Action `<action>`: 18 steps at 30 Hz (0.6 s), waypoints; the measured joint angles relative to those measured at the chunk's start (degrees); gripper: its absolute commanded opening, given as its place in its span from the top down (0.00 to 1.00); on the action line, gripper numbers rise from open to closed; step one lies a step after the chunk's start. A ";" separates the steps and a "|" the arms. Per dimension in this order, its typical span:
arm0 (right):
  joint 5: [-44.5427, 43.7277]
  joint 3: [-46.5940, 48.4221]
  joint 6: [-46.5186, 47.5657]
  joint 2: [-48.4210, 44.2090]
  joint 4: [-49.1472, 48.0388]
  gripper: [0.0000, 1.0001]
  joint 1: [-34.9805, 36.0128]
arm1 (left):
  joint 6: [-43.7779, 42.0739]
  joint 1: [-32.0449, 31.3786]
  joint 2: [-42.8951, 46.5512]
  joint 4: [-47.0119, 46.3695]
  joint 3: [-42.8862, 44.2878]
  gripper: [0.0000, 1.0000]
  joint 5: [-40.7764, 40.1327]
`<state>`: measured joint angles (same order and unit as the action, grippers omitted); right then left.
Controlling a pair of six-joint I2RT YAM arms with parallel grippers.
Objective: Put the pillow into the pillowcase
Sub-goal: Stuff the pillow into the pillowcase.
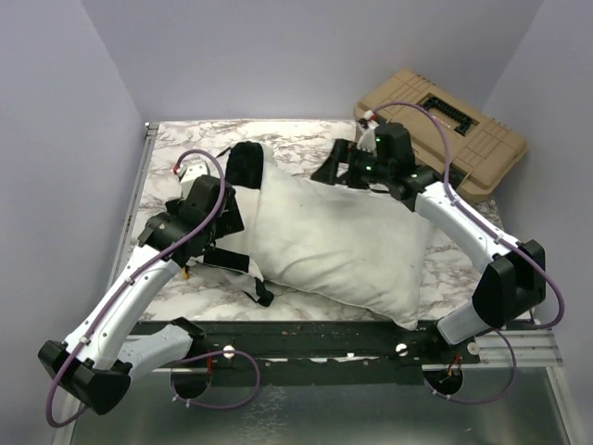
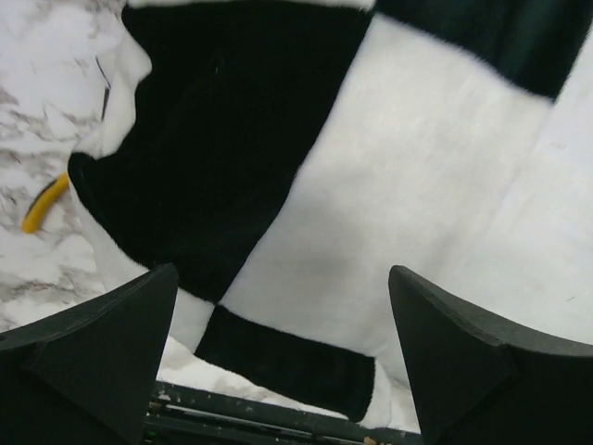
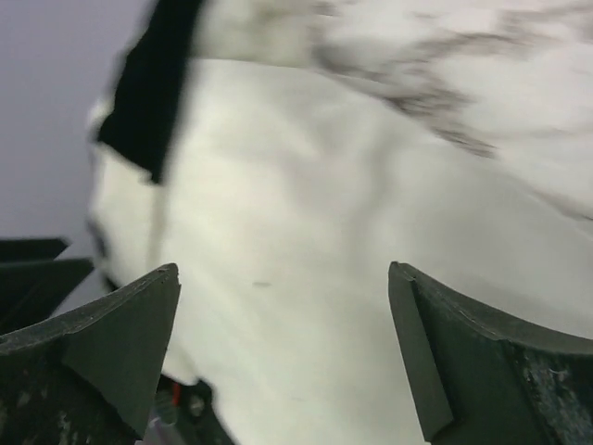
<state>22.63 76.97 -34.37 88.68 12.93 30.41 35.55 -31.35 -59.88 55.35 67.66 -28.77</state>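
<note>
The left tool (image 2: 283, 269) and right tool (image 3: 283, 269) both stand apart, holding nothing. The pillowcase (image 1: 243, 167) seems to sleeve only the left end of the pillow (image 1: 343, 241). Most of it lies bare on the worktop (image 1: 185, 139).

Looks down past the left gripper (image 2: 283, 278), fingers (image 2: 102, 352) parted wide at 7 and 5 o'clock, onto the checked pillowcase (image 2: 232, 139) filling the centre. Catches marble table (image 2: 37, 56) at 10 o'clock, small yellow object (image 2: 44, 202) at 9, black rail (image 2: 241, 408) at 6.
</note>
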 measured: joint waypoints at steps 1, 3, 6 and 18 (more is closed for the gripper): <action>-0.57 -1.01 1.38 -0.57 1.88 0.00 -2.29 | 0.55 0.76 0.76 0.74 -1.31 0.02 1.29; -1.86 -3.89 4.24 -1.01 5.68 0.00 -7.26 | 2.03 2.25 2.89 1.29 -4.85 0.02 4.83; -2.58 -8.83 7.54 -0.22 10.73 0.01 -12.66 | 3.78 4.31 5.03 1.11 -10.05 0.03 9.49; 17.33 -23.69 8.44 -1.86 3.34 0.05 -13.66 | 1.75 15.56 -8.17 -23.23 -15.67 0.23 25.24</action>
<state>39.97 53.28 -25.93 86.83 16.27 16.75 37.30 -15.79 -68.05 32.12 51.99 -3.53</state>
